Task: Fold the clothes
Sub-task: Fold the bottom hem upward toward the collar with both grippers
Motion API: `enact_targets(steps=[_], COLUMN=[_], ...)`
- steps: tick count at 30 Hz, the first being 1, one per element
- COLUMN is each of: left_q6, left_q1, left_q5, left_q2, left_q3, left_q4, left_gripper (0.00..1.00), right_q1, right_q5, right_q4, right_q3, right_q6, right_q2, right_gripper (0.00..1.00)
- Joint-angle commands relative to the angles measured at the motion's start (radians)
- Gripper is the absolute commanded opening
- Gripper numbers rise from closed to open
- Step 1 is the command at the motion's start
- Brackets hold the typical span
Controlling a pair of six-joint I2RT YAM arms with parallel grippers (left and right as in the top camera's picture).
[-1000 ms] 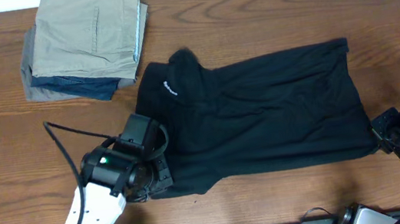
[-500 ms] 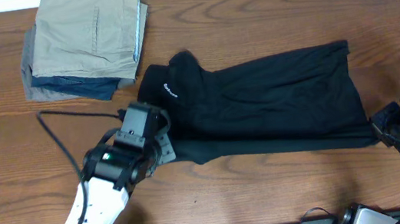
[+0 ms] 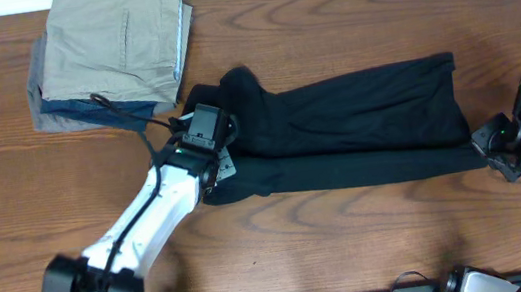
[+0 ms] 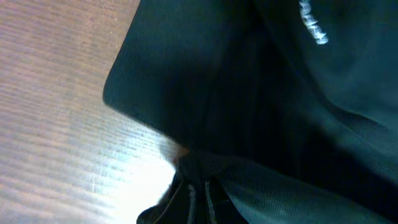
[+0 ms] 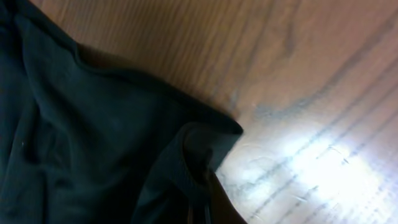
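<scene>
Wooden table, black shirt stretched left-right, logo end left, left hand and right hand pinching its ends

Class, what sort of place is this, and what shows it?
Probably a robot lab's laundry-folding bench: a wooden table, a left hand and a right hand gripping a black shirt, folded garments stacked nearby.

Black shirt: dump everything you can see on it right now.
The black shirt is soft matte fabric, lying across the middle of the wooden table as a long band, its near part looking doubled over lengthwise, with long creases. A small white logo shows near its left end. The left end effector and right end effector pinch its near corners. The folded stack lies close by its left end; contact unclear.
</scene>
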Motion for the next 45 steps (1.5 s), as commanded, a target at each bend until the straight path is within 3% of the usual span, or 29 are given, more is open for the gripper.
enact_targets(steps=[1,11,19,20,23,24,25,29,33,39,45], left_q6=[0.013,0.013,0.013,0.014,0.045,0.076,0.108,0.149,0.196,0.385,0.46], left_q1=[0.022,0.052,0.053,0.053,0.053,0.054,0.054,0.054,0.054,0.054,0.077], left_q5=[-0.044,-0.044,-0.048,-0.048,-0.051,-0.051,-0.05,-0.05,-0.031,0.091,0.098], left_q2=[0.042,0.056,0.056,0.056,0.056,0.055,0.049,0.007,-0.024,-0.006,0.091], left_q3=[0.002,0.002,0.002,0.002,0.002,0.006,0.014,0.098,0.206,0.26,0.26], left_q4=[0.026,0.14,0.2,0.201,0.202,0.201,0.19,0.069,-0.009,0.078,0.154], left_gripper=[0.06,0.06,0.08,0.17,0.63,0.83,0.91,0.94,0.96,0.96,0.94], right_q1=[0.025,0.108,0.11,0.11,0.11,0.11,0.11,0.1,0.09,0.092,0.111], right_q5=[0.012,0.016,0.118,0.117,0.106,0.105,0.106,0.101,0.025,-0.176,-0.229], right_q4=[0.044,0.229,0.257,0.261,0.262,0.255,0.233,0.104,-0.031,-0.135,-0.204], right_q3=[-0.019,-0.03,-0.03,-0.03,-0.029,-0.026,-0.015,0.081,0.23,0.33,0.328], right_q6=[-0.011,-0.011,-0.017,-0.028,-0.058,-0.07,-0.077,-0.081,-0.174,-0.317,-0.349], right_q2=[0.039,0.162,0.173,0.173,0.173,0.172,0.169,0.154,0.151,0.151,0.152], right_gripper=[0.01,0.02,0.04,0.16,0.91,0.99,0.99,0.99,0.99,0.99,0.99])
